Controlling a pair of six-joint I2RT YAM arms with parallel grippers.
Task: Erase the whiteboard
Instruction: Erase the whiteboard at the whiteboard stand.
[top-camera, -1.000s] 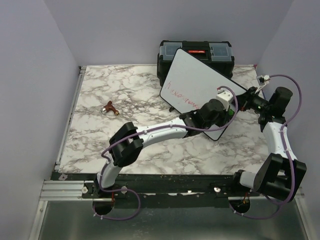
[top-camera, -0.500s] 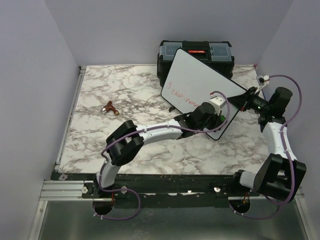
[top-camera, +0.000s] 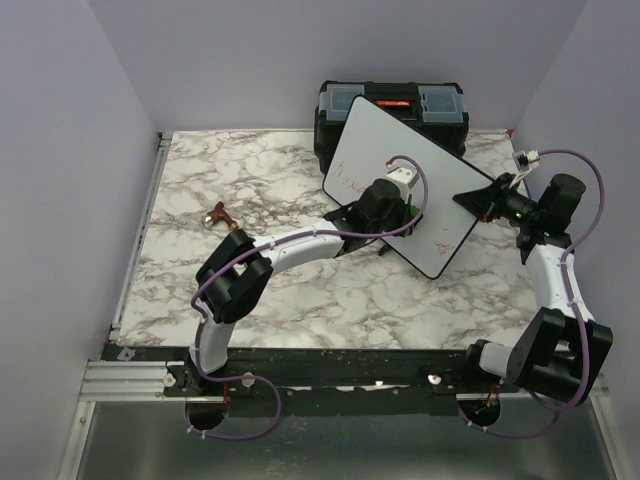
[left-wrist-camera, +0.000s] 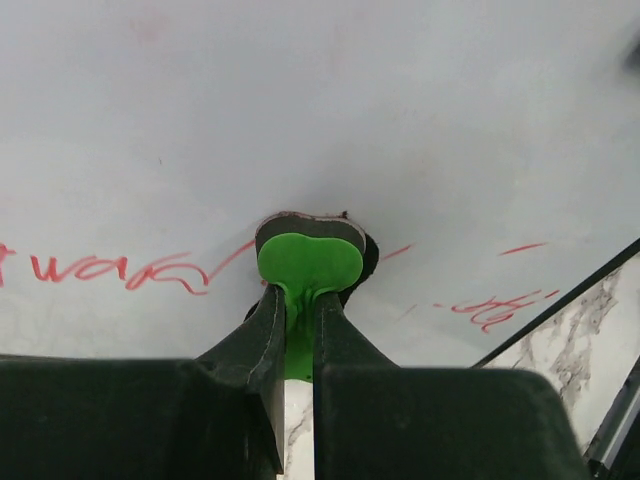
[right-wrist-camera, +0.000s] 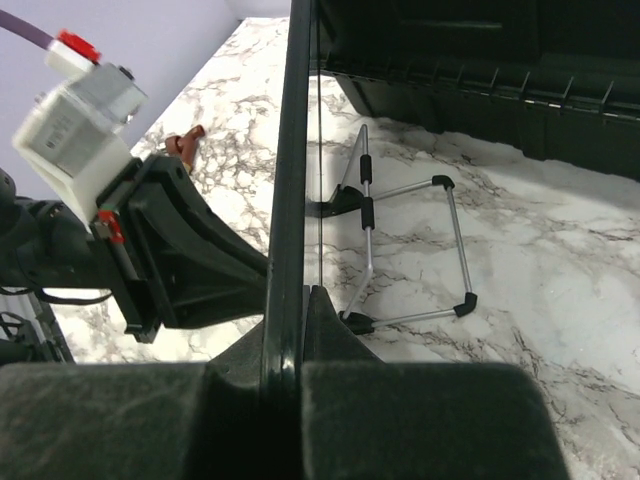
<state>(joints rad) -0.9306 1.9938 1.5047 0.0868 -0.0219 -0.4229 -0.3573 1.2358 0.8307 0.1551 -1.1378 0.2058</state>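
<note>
The tilted whiteboard (top-camera: 445, 190) faces the left pincer (left-wrist-camera: 298, 300), which squeezes a green eraser (left-wrist-camera: 310, 262) against it, and its long side runs away from the right pincer (right-wrist-camera: 290, 310) gripping its edge.

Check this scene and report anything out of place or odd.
Only a small brown object lying alone on the table, left of the whiteboard; too small to identify. The board's tilt looks intended: a wire stand sits behind it, and the right gripper, jaws shut, holds its edge.
</note>
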